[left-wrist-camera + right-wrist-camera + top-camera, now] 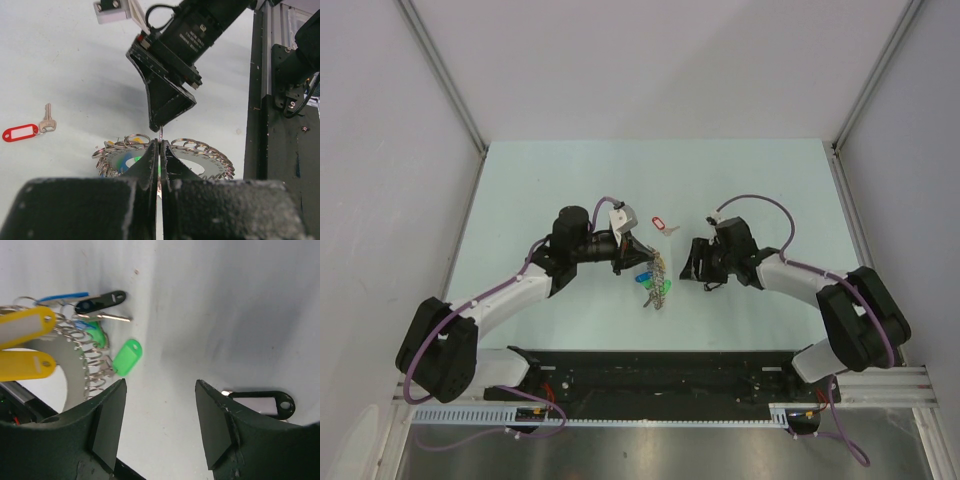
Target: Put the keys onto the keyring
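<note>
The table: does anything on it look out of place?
The red-tagged key lies alone on the table, apart from the keyring pinched in the left gripper; a black-tagged key also lies loose near the right gripper.

What surrounds me: the bench and its enclosure.

I look out over a pale, mint-tinted bench (pixel 570 180), its surface faintly scuffed and speckled where I see it close up. Plain grey wall panels (pixel 380 150) close it in on the left, the back and the right. The left post (pixel 442 75) and the right post (pixel 880 70), both aluminium, slant up from the back corners. A black rail (pixel 650 372) runs along the near edge. Just in front of it is a white slotted cable duct (pixel 660 422), and nearest of all a strip of dull grey metal sheet (pixel 670 455).
</note>
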